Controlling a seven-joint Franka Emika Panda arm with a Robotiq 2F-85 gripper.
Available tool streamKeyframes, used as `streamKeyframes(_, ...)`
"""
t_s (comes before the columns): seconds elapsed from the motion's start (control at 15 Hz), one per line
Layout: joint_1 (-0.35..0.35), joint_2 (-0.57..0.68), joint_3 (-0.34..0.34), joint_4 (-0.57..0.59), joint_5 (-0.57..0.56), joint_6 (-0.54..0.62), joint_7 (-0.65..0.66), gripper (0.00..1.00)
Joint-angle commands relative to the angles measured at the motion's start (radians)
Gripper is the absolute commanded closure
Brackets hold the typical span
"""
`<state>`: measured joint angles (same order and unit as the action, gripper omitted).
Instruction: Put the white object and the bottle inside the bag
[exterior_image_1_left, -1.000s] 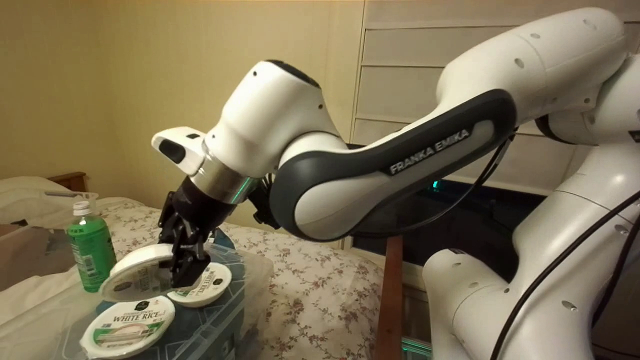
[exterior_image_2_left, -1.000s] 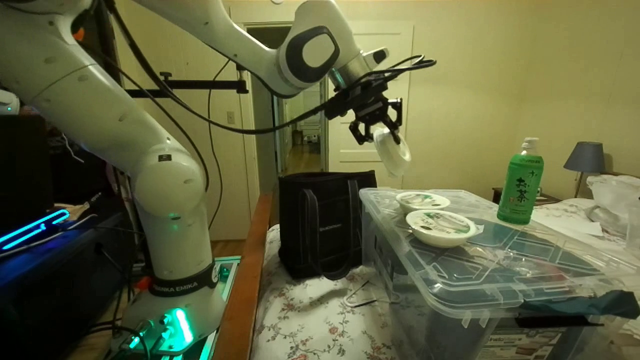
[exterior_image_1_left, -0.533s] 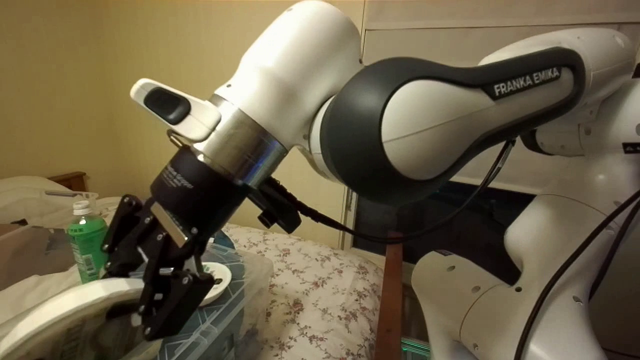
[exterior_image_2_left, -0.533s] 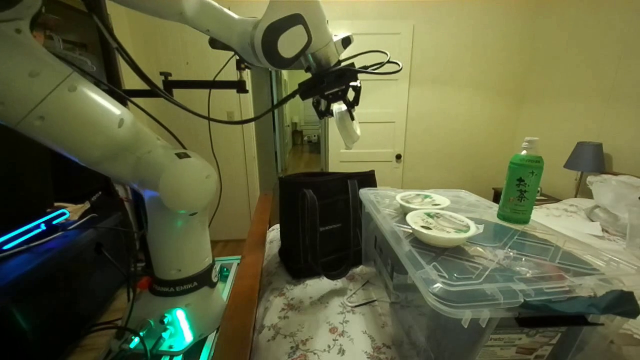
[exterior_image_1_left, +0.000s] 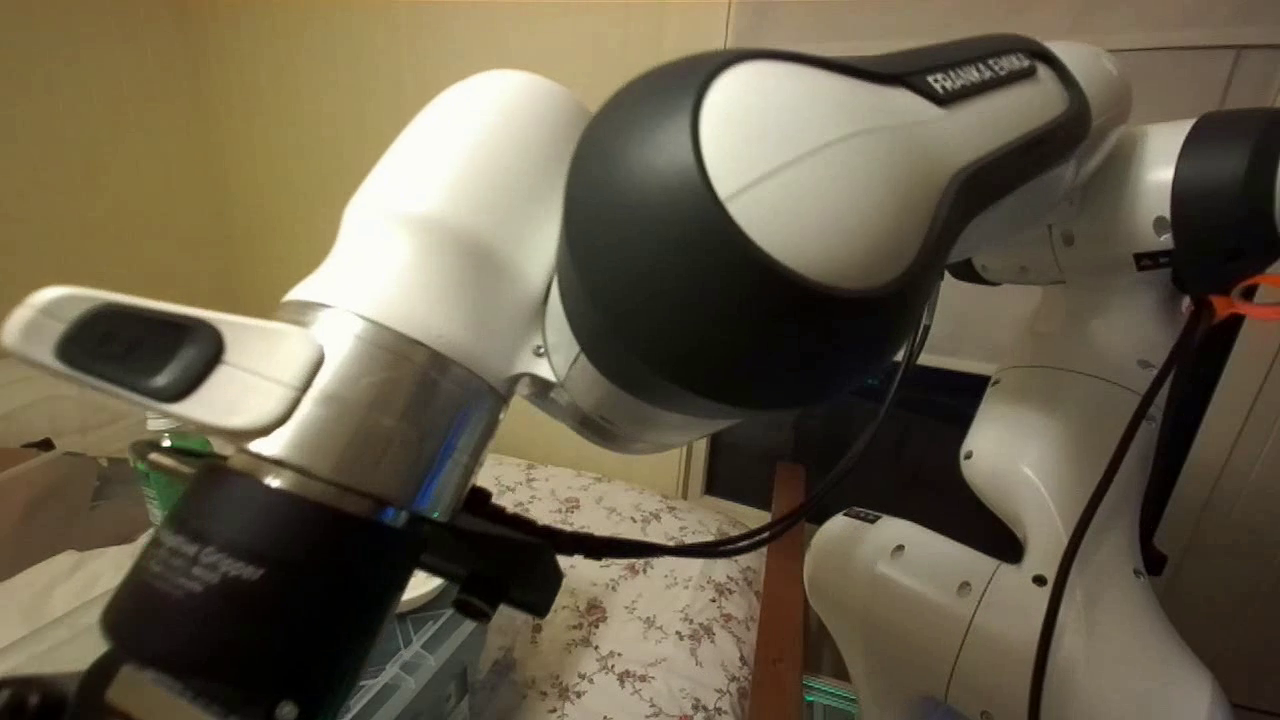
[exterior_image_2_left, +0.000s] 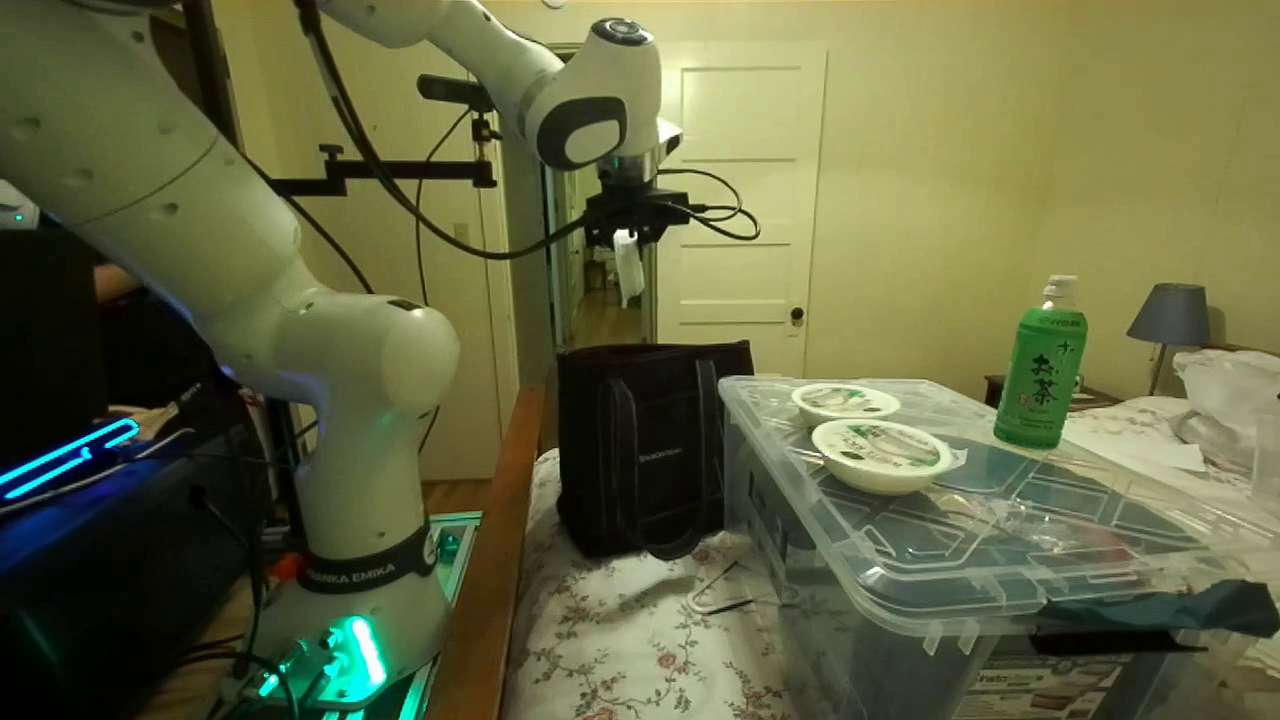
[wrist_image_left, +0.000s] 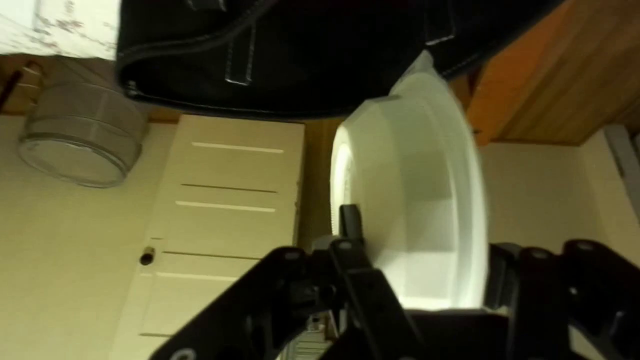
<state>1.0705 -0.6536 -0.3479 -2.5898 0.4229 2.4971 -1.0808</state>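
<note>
The white object (exterior_image_2_left: 628, 268) is a round white bowl held on edge in my gripper (exterior_image_2_left: 626, 238). In the wrist view the gripper (wrist_image_left: 425, 247) has its fingers on both sides of the white object (wrist_image_left: 410, 165). The bag (exterior_image_2_left: 655, 455) is a black tote standing upright on the bed, below the gripper in an exterior view; its side and rim also show in the wrist view (wrist_image_left: 300, 60). The bottle (exterior_image_2_left: 1042, 380), green with a white cap, stands on the clear box; the arm partly hides it in an exterior view (exterior_image_1_left: 165, 490). The fingertips are out of frame there.
The clear plastic box (exterior_image_2_left: 920, 545) stands beside the bag. Two more white rice bowls (exterior_image_2_left: 883, 457) sit on its lid. A wooden bed rail (exterior_image_2_left: 495, 560) runs between the robot base and the bag. A black stand arm (exterior_image_2_left: 400, 175) is behind the robot.
The gripper has carried the white object away from above the box edge to above the bag. The white object now hangs more upright. The bottle, bag and other bowls have not moved.
</note>
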Motion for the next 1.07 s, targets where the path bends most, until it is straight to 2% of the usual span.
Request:
streamKeyframes(0.0, 0.106, 0.107, -0.063, 0.116, 0.166, -0.141, -0.147, 0.89)
streamKeyframes(0.13, 0.105, 0.164, -0.064, 0.159, 0.229, -0.266, -0.208, 0.89)
streamKeyframes(0.2, 0.017, 0.111, 0.018, 0.088, 0.212, -0.191, -0.175, 0.89)
streamKeyframes(0.27, 0.001, 0.130, 0.034, 0.098, 0.228, -0.215, -0.187, 0.67)
streamKeyframes(0.33, -0.020, 0.137, 0.053, 0.097, 0.227, -0.214, -0.186, 0.67)
streamKeyframes(0.4, -0.037, 0.139, 0.067, 0.094, 0.226, -0.213, -0.185, 0.89)
streamKeyframes(0.8, -0.189, 0.202, 0.172, 0.106, 0.229, -0.159, -0.215, 0.89)
streamKeyframes(1.0, -0.232, 0.254, 0.216, 0.121, 0.269, -0.162, -0.252, 0.89)
